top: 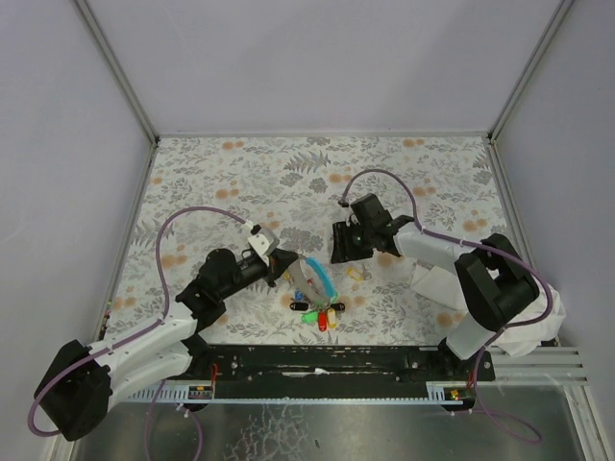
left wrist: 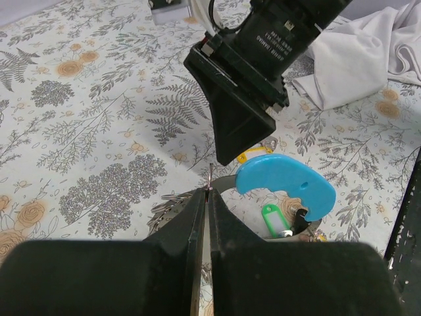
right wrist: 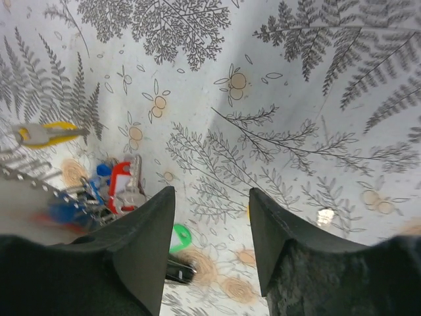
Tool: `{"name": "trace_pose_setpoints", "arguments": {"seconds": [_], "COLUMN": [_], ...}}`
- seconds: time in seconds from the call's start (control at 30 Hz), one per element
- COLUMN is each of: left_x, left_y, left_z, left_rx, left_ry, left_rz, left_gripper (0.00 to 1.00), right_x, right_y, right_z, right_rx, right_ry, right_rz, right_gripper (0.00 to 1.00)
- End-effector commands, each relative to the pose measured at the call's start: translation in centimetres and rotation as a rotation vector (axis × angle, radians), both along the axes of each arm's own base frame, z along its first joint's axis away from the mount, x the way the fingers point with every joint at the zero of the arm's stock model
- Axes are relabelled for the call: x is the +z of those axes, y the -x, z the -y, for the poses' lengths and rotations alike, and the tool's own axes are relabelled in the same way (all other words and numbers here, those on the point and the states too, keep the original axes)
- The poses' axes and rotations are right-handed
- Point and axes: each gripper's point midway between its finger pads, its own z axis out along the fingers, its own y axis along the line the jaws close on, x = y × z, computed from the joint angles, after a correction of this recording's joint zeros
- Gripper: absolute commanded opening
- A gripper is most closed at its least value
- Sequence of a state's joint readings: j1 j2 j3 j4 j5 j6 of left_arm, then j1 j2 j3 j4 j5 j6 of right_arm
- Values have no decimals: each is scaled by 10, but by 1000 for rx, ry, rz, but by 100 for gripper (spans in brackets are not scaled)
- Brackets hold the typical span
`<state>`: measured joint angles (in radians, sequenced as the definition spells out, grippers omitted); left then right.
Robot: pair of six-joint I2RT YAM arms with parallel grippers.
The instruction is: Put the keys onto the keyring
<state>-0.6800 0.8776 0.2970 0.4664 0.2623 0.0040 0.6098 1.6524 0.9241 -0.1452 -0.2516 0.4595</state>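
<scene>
Pinching a thin sliver of metal, apparently the wire of the keyring [left wrist: 210, 173], the left gripper [left wrist: 209, 197] has its jaws fully shut, and the sliver pokes up just past the fingertips. The curved blue strap [left wrist: 284, 182] lies just to the right of those fingertips in the left wrist view, with a green-headed key [left wrist: 275, 219] below it. From above, the bunch of keys [top: 319, 309] sits near the table's [top: 240, 173] near edge between the two arms, just right of and nearer than the left fingertips. The right gripper [right wrist: 210, 194] hangs over the table with jaws apart and nothing between them. The loose yellow key [right wrist: 47, 133] lies mostly hidden behind the right finger in its wrist view, not touched. Red and blue heads show nearer the left finger there. A white cloth [left wrist: 355, 59] lies by the right arm.
</scene>
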Motion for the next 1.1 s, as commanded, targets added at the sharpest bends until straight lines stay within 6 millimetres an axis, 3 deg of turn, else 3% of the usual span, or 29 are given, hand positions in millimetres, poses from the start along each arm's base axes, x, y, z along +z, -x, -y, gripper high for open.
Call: {"name": "trace_pose_setpoints", "arguments": {"seconds": [0.0,0.13,0.33,0.6,0.9,1.07], "left_x": [17,16,14,14,11,9], "left_y": [-2,-1,-2,0,-1,-1], "left_z": [0,2,3,4,6,8], "left_rx": [12,2,-2,-15,-19,-29], "left_ry": [38,36,32,32,28,28], "left_rz": [45,41,35,35,29,24], "left_gripper": [0,0,0,0,0,0], "right_x": [19,17,8,-7,-29,-30], "right_y": [5,12,15,19,23,24], "right_z": [25,44,39,52,62,68], "right_rx": [182,279,373,364,325,285], "right_ry": [158,246,244,306,371,393], "right_rz": [100,117,81,46,-20,-22], "right_gripper": [57,63,62,61,51,44]}}
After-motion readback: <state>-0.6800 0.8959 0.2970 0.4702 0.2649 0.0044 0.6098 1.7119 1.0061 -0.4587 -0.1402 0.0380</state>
